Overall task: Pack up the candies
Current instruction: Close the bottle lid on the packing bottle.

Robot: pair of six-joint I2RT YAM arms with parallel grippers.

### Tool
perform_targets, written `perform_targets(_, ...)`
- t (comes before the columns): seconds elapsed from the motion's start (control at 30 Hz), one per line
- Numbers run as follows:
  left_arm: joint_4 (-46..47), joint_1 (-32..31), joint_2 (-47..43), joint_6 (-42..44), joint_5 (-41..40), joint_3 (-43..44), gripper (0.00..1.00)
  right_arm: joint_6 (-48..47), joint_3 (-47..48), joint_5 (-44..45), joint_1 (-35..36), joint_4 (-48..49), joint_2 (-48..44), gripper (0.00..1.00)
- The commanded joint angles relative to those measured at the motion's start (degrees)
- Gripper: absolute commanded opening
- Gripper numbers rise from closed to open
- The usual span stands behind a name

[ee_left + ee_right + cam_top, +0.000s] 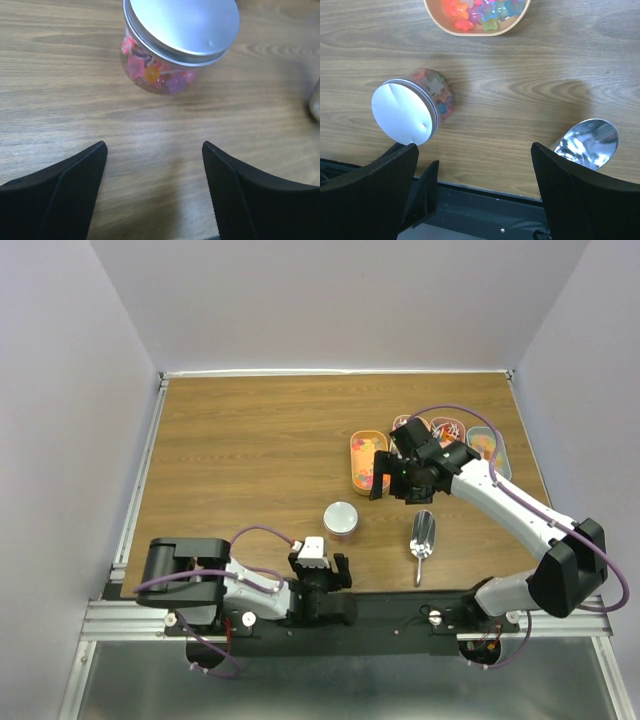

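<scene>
The candies point(152, 75) press against the glass of a small jar point(341, 521) capped with a silver lid point(182, 27). More of them lie in the orange tray point(356, 462) just beyond the jar. With the lid on, packing looks close to done, unless the tray's share also has to go in.

The jar is light and round, so a careless push from the pincer nearest it would likely slide or tip it across the surface point(240, 460) rather than seat it between the fingers. A squeeze on the smooth lid could slip. A low sweep by the other arm could clip the tray rim and scatter sweets, or knock the scoop point(423, 537) lying to the jar's right.

The left pincer point(155, 192) sits low on the near side of the jar, pointed at it, spread wide and empty. The right arm reaches out above the gap between jar and tray. The right pincer point(475, 195) tilts down, also wide apart and holding nothing.
</scene>
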Motion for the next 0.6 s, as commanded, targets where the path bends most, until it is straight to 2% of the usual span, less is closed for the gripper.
perform_targets(0.0,-6.99,-0.30,4.00,-12.00,-8.76,0.01,0.89,-1.93,-0.40,-3.32,-0.27,1.29,-0.20,0.99)
perform_targets(0.1,5.98,-0.21,1.73,-1.23,-8.07,-4.98,0.89,-2.19,-0.58,-3.41,-0.27,1.38,0.06,0.99)
perform_targets(0.13,19.00,0.31,0.67,10.64,-5.98,-7.00,0.89,-2.28,-0.67,-3.58,-0.27,1.46,0.32,0.99)
perform_targets(0.17,25.57,0.75,-1.43,15.29,-4.56,-11.20,0.89,-2.28,-0.75,-3.67,-0.27,1.46,0.41,0.99)
perform_targets(0.23,38.13,1.72,-2.41,24.61,-2.10,-14.31,0.89,-2.45,-0.58,-3.76,-0.27,1.55,0.85,0.99)
perform_targets(0.37,32.06,2.78,-0.32,34.28,-1.74,-9.95,0.89,-2.46,-0.40,-4.02,-0.27,1.73,1.29,0.99)
perform_targets(0.43,28.99,2.78,1.79,35.46,-1.65,-7.91,0.89,-2.45,-0.67,-4.02,-0.36,1.99,1.20,0.99)
perform_targets(0.57,28.62,2.86,5.40,36.87,-2.08,-6.06,0.89,-2.02,-1.28,-4.28,-0.36,2.25,0.77,0.99)
